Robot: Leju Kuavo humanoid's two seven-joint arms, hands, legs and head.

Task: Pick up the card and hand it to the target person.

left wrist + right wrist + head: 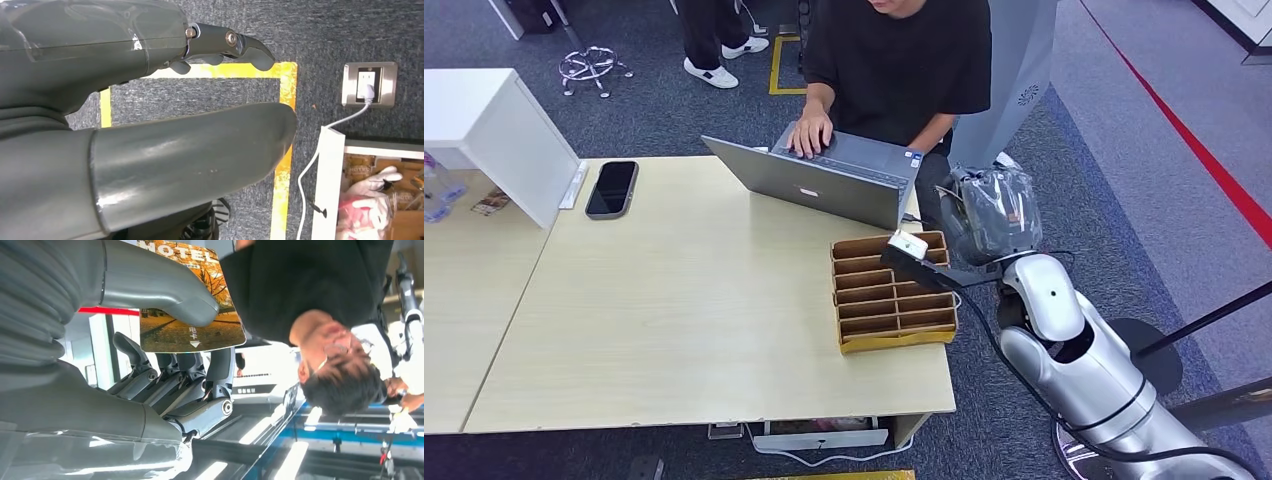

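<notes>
Right robot hand (165,355) holds card (192,315), thumb pressed on face, fingers behind, raised beside desk (694,330) corner, face toward person (894,60). Card well above tray (894,295). Person's hand on laptop (824,180), not reaching. Laptop lid blocks direct path; open room right of it, off desk edge. Left robot hand (165,125) hangs over floor, holds nothing, fingers apart.

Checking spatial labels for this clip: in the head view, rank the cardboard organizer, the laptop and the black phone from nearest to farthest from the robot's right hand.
1. Cardboard organizer: directly beside the right hand, at the table's right end.
2. Laptop: farther along the table's far edge, under the person's hand.
3. Black phone: farthest, across the table by the white box.
</notes>
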